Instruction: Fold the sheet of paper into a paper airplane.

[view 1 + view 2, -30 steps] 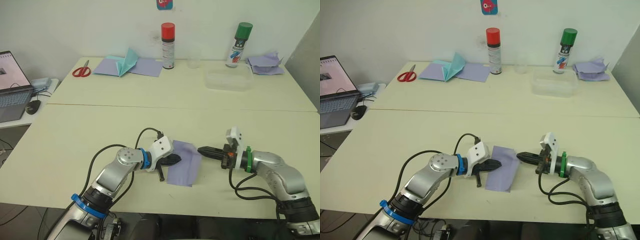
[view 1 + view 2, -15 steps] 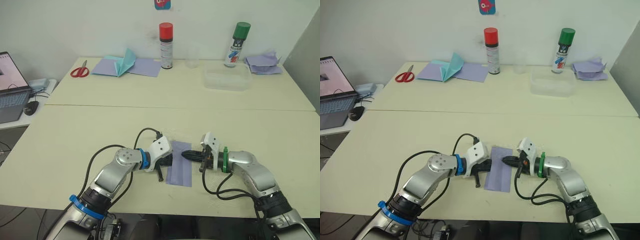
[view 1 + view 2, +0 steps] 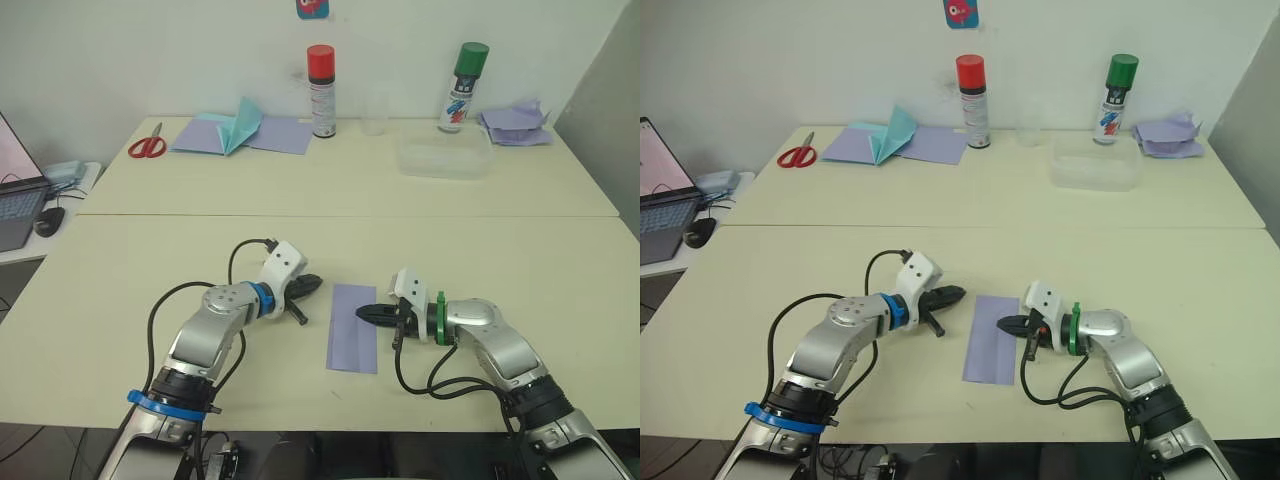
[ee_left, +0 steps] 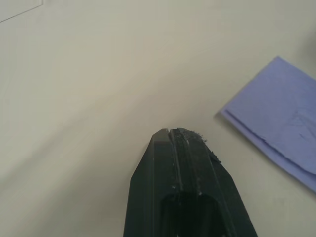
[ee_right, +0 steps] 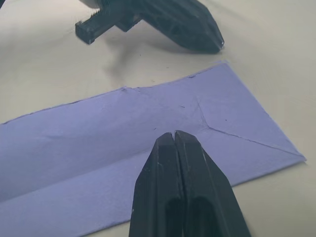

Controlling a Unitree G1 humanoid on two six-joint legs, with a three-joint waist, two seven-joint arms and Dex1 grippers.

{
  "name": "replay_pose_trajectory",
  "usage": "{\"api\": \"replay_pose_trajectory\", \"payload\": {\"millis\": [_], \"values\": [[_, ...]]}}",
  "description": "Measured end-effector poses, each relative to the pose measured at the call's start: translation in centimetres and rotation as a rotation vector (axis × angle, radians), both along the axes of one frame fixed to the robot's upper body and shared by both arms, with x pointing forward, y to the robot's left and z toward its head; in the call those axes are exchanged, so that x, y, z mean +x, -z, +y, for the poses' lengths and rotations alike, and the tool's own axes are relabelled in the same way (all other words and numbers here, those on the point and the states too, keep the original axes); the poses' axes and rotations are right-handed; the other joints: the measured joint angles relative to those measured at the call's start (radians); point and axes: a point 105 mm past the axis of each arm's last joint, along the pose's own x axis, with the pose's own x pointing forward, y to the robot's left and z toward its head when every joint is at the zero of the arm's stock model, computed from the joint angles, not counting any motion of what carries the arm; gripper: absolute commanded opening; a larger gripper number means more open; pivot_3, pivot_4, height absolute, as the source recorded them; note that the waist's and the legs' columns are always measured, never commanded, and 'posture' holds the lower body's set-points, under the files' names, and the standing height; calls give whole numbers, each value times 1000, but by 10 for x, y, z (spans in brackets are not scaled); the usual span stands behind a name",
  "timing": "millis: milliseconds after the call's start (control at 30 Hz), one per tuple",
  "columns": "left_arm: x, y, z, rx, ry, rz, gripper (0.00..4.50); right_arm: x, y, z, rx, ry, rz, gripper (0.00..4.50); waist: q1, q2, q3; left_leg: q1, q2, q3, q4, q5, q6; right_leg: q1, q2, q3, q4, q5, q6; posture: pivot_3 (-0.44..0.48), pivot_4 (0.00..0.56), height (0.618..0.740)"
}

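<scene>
Sheet of paper [image 3: 353, 339] lies folded flat — right gripper [image 3: 362, 314] closed, tip over its edge; left gripper [image 3: 316, 283] closed, just beside it.

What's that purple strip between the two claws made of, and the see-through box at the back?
The sheet of paper looks like thin matte lavender paper: it lies flat in a folded strip, with sharp creases and slightly ragged edges. The box looks like clear, slightly glossy plastic, since the table shows through its walls, though glass cannot be excluded.

Head stereo eyes look down over the table [image 3: 150, 250]; both close wrist views share the sheet of paper [image 5: 98, 148].
</scene>
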Motion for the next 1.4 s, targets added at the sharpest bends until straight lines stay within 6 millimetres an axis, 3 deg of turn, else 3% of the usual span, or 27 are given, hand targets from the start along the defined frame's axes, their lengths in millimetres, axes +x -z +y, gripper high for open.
{"api": "replay_pose_trajectory", "payload": {"millis": [100,200,400,500,733,867,967,1200,1400], "values": [[-8,-25,-12,-93,70,-54,0,1,0,1,-2,-3,-5,25,-3,0,0,0,0,0,0,0,0,0,0,0,0,0,0,0,150,740],[-30,-41,-31,-100,239,-86,0,1,0,1,-4,-6,-6,25,-3,0,-1,0,0,1,0,0,0,0,0,1,0,0,0,0,150,740],[-60,-6,-39,13,396,77,0,1,0,0,-5,0,-3,25,-3,0,-1,0,-1,1,0,-2,4,0,0,1,0,0,0,0,150,740],[-59,16,-35,114,412,89,0,-2,-1,-4,-9,10,5,25,-1,0,-1,0,-1,1,0,-2,4,0,0,1,-1,0,0,0,150,740],[-56,19,-43,107,448,52,0,-29,-3,-23,-15,-56,97,25,20,0,-1,-2,-2,0,0,-2,4,1,-1,2,-2,0,0,0,150,740],[-56,20,-44,106,456,48,0,-36,-6,-29,-49,-86,111,25,21,-1,-1,-1,-2,0,0,-2,4,1,-1,1,-2,0,0,0,150,740],[-55,21,-44,105,459,48,0,-39,1,-29,-72,-83,122,25,22,-1,-1,-1,-2,0,0,-2,4,1,-1,1,-2,0,0,0,150,740],[-54,22,-44,144,475,30,0,-21,5,-16,-30,-3,58,25,22,-2,-4,1,-1,0,0,-2,4,3,0,1,-2,0,1,0,150,740],[-54,24,-46,181,507,-9,0,4,2,-24,-3,111,34,25,22,-1,-6,3,-1,0,0,-2,4,3,0,1,-2,0,1,0,150,740]]}}
